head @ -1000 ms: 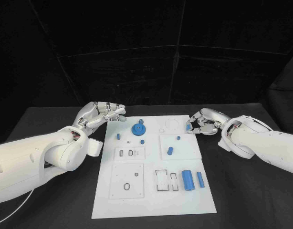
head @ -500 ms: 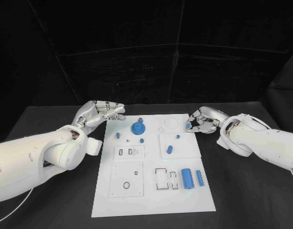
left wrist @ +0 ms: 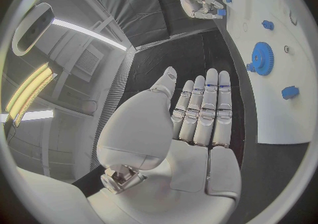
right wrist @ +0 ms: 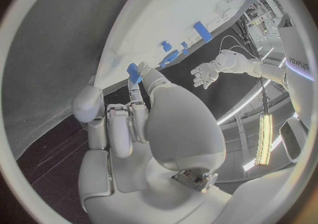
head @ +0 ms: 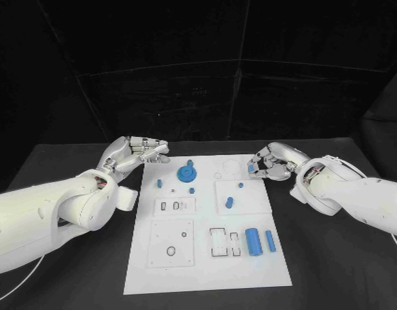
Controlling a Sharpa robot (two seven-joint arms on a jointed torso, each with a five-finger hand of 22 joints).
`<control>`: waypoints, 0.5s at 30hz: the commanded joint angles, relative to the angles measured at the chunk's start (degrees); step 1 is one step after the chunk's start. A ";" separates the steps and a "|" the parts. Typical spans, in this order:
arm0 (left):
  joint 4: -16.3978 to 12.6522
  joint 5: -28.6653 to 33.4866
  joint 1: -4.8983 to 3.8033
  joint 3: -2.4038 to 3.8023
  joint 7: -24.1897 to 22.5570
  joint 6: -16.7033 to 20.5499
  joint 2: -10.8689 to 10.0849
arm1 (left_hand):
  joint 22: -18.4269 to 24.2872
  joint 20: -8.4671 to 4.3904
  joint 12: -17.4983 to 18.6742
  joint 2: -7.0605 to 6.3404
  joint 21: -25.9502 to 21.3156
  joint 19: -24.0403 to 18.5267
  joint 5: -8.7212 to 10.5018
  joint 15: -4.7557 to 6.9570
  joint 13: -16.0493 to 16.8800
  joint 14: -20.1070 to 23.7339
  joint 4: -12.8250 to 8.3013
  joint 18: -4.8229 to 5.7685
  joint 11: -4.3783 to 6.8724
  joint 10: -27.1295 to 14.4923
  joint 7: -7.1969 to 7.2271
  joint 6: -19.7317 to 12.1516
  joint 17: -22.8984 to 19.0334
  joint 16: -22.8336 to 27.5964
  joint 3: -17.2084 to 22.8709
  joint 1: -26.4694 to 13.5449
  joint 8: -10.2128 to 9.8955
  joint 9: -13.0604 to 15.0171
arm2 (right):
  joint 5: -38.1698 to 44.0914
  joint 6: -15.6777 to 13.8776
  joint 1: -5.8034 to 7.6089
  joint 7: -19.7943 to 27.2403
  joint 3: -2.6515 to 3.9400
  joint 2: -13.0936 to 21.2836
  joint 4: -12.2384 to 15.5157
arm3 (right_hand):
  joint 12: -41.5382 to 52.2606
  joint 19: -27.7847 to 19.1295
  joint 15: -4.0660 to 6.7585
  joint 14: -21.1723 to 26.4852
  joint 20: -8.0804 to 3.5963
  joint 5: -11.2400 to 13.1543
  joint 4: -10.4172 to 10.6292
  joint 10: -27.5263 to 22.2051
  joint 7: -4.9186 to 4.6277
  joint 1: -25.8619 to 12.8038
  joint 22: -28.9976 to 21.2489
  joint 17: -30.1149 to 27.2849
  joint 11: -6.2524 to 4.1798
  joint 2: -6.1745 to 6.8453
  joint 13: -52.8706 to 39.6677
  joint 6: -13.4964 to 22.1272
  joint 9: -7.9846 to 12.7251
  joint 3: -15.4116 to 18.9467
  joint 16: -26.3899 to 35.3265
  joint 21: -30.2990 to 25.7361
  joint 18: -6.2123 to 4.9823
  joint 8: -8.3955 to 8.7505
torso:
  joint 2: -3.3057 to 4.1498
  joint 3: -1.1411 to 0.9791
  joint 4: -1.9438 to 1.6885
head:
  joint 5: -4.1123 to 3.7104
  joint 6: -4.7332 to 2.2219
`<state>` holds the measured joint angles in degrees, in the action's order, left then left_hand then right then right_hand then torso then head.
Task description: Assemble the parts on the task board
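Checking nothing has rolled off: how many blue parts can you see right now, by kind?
Gear: 1
Big cylinders: 2
Small pieces on the board: 5
Piece held in the right robot hand: 1
Total: 9

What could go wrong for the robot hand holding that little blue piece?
1. The right robot hand pinches a small blue part only at its fingertips, above the board's far edge. It might slip and drop onto the black table.
2. Other parts already stand nearby, like the gear and a small peg. The fingers could bump them on the way down.
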<state>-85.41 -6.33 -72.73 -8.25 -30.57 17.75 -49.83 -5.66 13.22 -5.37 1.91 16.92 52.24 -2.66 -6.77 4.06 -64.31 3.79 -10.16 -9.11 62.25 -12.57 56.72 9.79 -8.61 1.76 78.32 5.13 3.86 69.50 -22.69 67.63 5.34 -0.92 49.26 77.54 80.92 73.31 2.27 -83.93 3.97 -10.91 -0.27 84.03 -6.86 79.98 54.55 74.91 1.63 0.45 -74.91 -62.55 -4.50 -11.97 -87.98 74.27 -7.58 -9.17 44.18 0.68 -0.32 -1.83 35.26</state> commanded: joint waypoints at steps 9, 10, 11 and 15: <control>-0.40 0.09 -0.11 0.04 0.02 -0.15 -0.25 | 0.10 -0.02 0.30 0.17 -0.19 0.25 -0.19 0.02 -0.06 -0.42 -0.50 -0.36 -0.28 0.14 -0.17 0.15 0.10 0.29 0.01 -0.33 -0.41 -0.05 | 3.72 -5.30 0.59 -10.64 0.13 0.38 10.13 | -0.23 -0.16 0.22 -5.12 -0.26 2.31 -0.39 0.61 0.57 -0.59 -0.24 10.47 -0.16 -1.00 -7.02 -0.35 -0.30 -2.85 -0.39 0.08 1.01 0.66 | -0.68 0.69 -0.47 | -0.03 0.10; -0.40 0.09 -0.11 0.04 0.03 -0.17 -0.23 | 0.10 -0.02 0.30 0.17 -0.19 0.25 -0.19 0.02 -0.06 -0.42 -0.50 -0.36 -0.28 0.14 -0.17 0.15 0.10 0.29 0.01 -0.33 -0.41 -0.05 | 4.35 -5.41 0.64 -12.01 0.13 -0.10 11.07 | -0.23 -0.15 0.21 -5.13 -0.23 2.72 -0.47 0.62 0.56 -0.72 -0.23 10.52 -0.14 -0.94 -7.04 -0.36 -0.29 -3.22 -0.40 0.08 1.02 0.70 | -0.77 0.82 -0.50 | 0.18 0.23; -0.40 0.09 -0.11 0.04 0.03 -0.22 -0.22 | 0.10 -0.02 0.30 0.17 -0.19 0.25 -0.19 0.02 -0.06 -0.42 -0.50 -0.36 -0.28 0.14 -0.17 0.15 0.10 0.29 0.01 -0.33 -0.41 -0.05 | 4.73 -5.40 0.66 -12.82 0.13 -0.53 11.62 | -0.23 -0.14 0.20 -5.13 -0.23 2.76 -0.48 0.62 0.55 -0.75 -0.22 10.52 -0.14 -0.93 -7.04 -0.36 -0.29 -3.27 -0.40 0.08 1.02 0.70 | -0.86 0.89 -0.57 | 0.23 0.31; -0.28 0.09 -0.12 0.05 -0.10 -0.22 -0.20 | 0.10 -0.02 0.30 0.17 -0.19 0.25 -0.19 0.02 -0.06 -0.43 -0.50 -0.36 -0.28 0.15 -0.17 0.16 0.10 0.29 0.01 -0.33 -0.41 -0.05 | 6.18 -4.80 0.72 -15.84 0.13 -4.22 12.90 | -0.24 -0.05 0.15 -5.17 -0.16 4.28 -0.51 0.66 0.51 -1.68 -0.15 10.75 -0.09 -0.50 -7.06 -0.37 -0.24 -4.36 -0.48 0.09 1.04 0.86 | -1.20 1.21 -0.65 | 1.02 0.51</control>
<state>-85.65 -6.33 -72.76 -8.25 -30.50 17.76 -50.06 -5.62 13.22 -5.37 1.91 16.92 52.24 -2.67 -6.77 4.07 -64.31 3.64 -10.16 -9.11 62.25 -12.57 56.71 9.84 -8.61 1.91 78.32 4.90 3.86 72.70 -26.44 68.23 -5.43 -0.83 45.77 89.99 80.92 73.31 2.27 -83.94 3.97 -6.85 -2.55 84.03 -6.81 79.21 54.37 74.90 1.63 -0.26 -74.91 -62.50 -4.49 -14.26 -88.19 74.27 -7.57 -8.38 43.32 1.55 -0.83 -1.24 35.66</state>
